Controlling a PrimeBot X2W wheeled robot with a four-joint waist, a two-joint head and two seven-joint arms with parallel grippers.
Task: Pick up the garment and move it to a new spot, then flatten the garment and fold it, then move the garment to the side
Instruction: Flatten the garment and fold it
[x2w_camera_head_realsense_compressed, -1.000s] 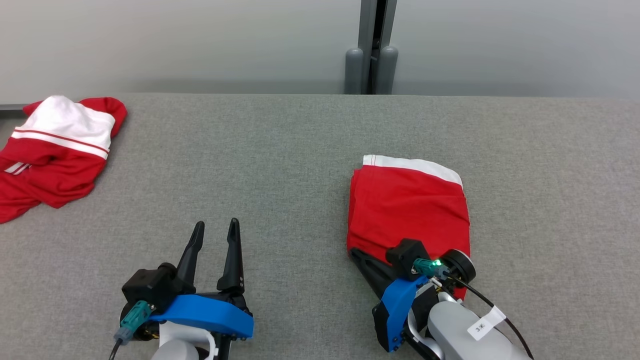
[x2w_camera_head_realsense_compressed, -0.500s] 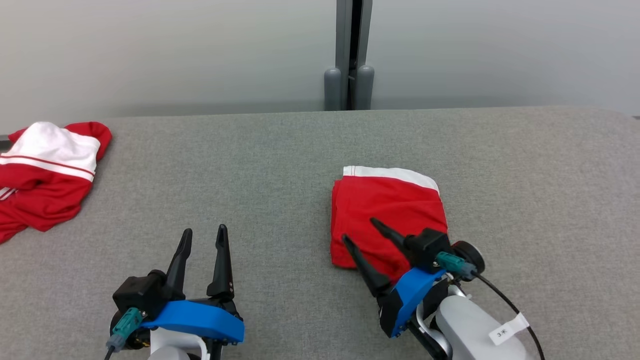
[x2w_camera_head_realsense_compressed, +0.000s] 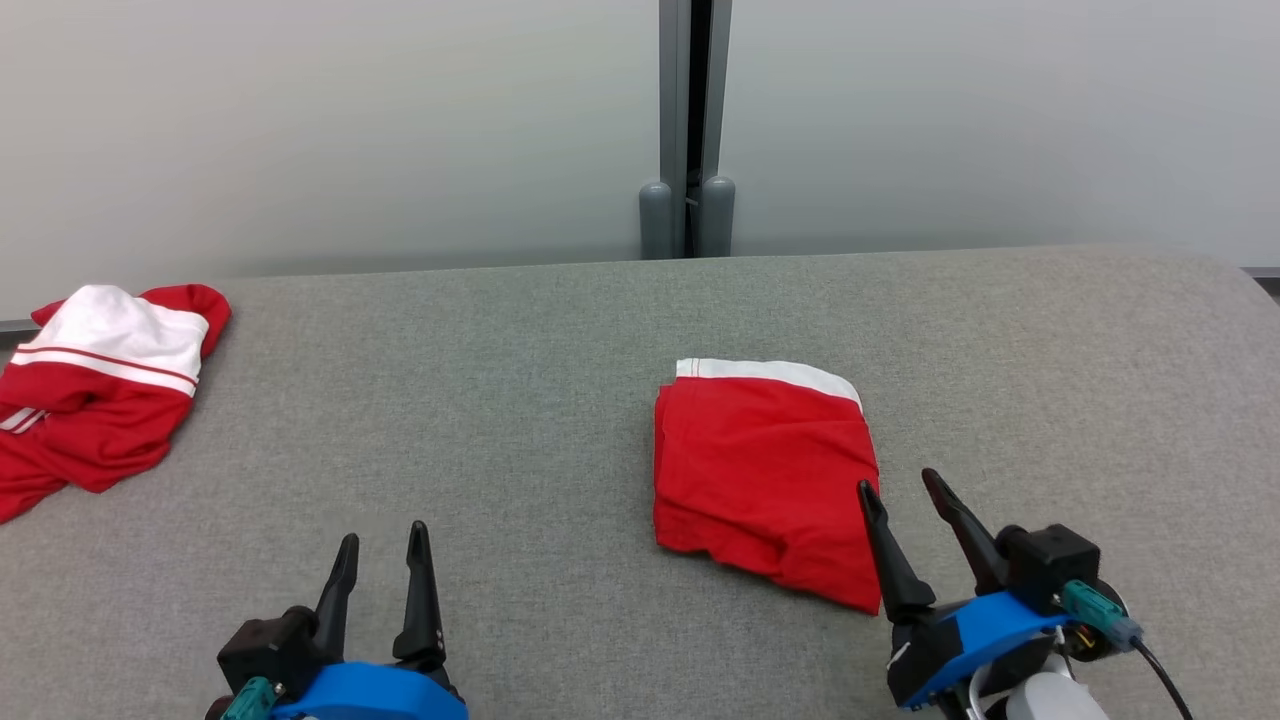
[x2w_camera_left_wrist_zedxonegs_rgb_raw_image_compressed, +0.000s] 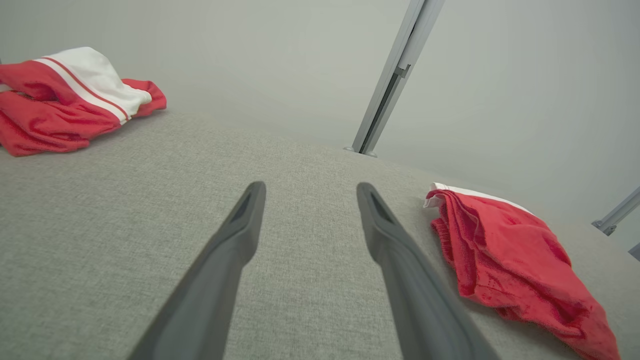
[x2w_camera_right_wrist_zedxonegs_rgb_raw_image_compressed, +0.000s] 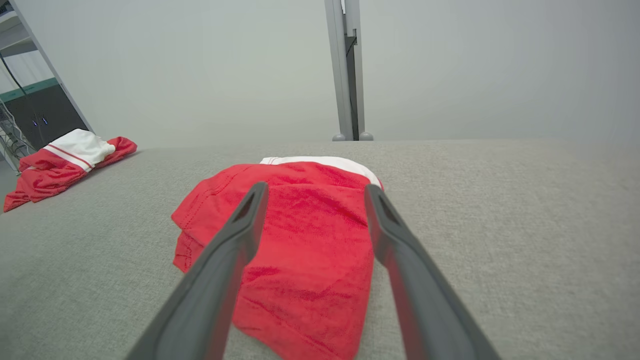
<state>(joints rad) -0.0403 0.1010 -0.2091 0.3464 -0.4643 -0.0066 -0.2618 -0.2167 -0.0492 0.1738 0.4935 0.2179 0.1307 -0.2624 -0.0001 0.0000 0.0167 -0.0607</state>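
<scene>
A folded red garment (x2w_camera_head_realsense_compressed: 765, 475) with a white band along its far edge lies flat on the grey table, right of centre; it also appears in the left wrist view (x2w_camera_left_wrist_zedxonegs_rgb_raw_image_compressed: 505, 245) and the right wrist view (x2w_camera_right_wrist_zedxonegs_rgb_raw_image_compressed: 300, 235). My right gripper (x2w_camera_head_realsense_compressed: 900, 485) stands open at the garment's near right corner, lifted off the cloth, with nothing between its fingers (x2w_camera_right_wrist_zedxonegs_rgb_raw_image_compressed: 240, 225). My left gripper (x2w_camera_head_realsense_compressed: 383, 535) is open and empty near the front edge, well left of the garment, and its fingers (x2w_camera_left_wrist_zedxonegs_rgb_raw_image_compressed: 247, 215) point over bare table.
A second red and white garment (x2w_camera_head_realsense_compressed: 95, 395) lies crumpled at the table's (x2w_camera_head_realsense_compressed: 500, 400) far left edge. A grey post (x2w_camera_head_realsense_compressed: 686, 120) stands against the pale wall behind the table. The table's right end curves off at the far right.
My right gripper has let go of the red garment and drawn back toward the lower right, fingers apart. The head camera has tilted up, so the whole scene sits lower.
</scene>
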